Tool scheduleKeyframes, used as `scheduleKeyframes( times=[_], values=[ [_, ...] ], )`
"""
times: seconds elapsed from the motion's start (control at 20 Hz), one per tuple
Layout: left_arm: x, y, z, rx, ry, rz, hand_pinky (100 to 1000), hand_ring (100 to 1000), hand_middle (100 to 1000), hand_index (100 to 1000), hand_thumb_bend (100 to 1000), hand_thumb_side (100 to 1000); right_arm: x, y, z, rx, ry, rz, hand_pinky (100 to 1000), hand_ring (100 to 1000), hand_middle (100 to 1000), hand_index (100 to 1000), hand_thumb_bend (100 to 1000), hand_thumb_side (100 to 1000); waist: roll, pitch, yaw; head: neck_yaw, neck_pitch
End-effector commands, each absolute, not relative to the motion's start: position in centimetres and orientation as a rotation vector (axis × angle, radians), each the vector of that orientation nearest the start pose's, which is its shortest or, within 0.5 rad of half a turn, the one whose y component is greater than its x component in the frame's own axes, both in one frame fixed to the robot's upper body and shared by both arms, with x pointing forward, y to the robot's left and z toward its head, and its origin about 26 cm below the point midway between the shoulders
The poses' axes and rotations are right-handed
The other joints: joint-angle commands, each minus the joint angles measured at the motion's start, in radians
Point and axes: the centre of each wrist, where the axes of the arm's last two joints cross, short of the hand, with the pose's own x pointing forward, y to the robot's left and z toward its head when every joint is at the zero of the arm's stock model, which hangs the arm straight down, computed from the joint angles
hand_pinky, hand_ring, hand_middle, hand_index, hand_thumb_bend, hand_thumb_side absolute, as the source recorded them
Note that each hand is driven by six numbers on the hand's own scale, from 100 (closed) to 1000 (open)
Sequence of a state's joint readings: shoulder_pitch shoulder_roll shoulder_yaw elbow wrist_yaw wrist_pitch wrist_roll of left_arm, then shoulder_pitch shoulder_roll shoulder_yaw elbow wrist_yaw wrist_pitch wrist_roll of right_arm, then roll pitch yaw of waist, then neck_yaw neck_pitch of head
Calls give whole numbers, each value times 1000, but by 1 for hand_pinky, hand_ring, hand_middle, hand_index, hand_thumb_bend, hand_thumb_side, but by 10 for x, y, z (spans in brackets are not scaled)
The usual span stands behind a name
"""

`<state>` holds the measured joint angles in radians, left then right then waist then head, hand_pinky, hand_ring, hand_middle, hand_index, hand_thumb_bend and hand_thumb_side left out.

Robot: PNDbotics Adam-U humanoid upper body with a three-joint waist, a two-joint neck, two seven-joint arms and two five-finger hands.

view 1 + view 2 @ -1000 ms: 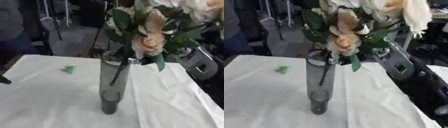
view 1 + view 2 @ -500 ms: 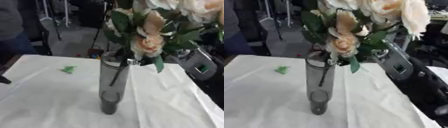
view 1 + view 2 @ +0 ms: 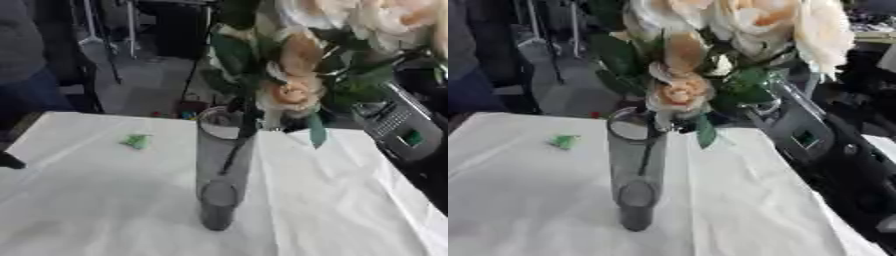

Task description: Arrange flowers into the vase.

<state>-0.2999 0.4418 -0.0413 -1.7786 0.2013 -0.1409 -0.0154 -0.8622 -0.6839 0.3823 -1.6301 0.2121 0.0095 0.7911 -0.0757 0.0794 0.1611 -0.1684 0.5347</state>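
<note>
Now flowers sit lower, stem inside vase.

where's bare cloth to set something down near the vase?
Bare white tablecloth lies left of the grey vase, from the near edge up to the small green scrap. Another bare strip runs right of the vase toward the table's right edge. It is crowded above the vase mouth, where the flowers and leaves spread.

I'm seeing a white tablecloth covering the table, and a small green scrap is lying on it towards the far left, well apart from everything else.
</note>
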Motion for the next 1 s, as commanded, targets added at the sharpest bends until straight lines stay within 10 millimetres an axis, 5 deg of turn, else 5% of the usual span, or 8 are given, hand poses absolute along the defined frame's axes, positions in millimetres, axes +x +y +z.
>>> scheduleKeyframes(
  times=[0.05,0.35,1.0],
  values=[
    [328,296,170,55,-2194,-395,571,491,631,698,1000,846,373,-225,306,-320,-1584,1839,967,1000,1000,1000,152,961,7,-14,-2,1,-1],
    [328,296,169,55,-2193,-395,571,491,631,698,1000,846,373,-224,303,-305,-1522,1884,998,1000,1000,1000,406,839,8,-14,-3,2,0],
    [328,296,170,55,-2194,-394,571,491,631,698,1000,847,376,-227,302,-297,-1520,1866,992,1000,1000,1000,394,870,7,-13,-2,4,-2]
  ],
)
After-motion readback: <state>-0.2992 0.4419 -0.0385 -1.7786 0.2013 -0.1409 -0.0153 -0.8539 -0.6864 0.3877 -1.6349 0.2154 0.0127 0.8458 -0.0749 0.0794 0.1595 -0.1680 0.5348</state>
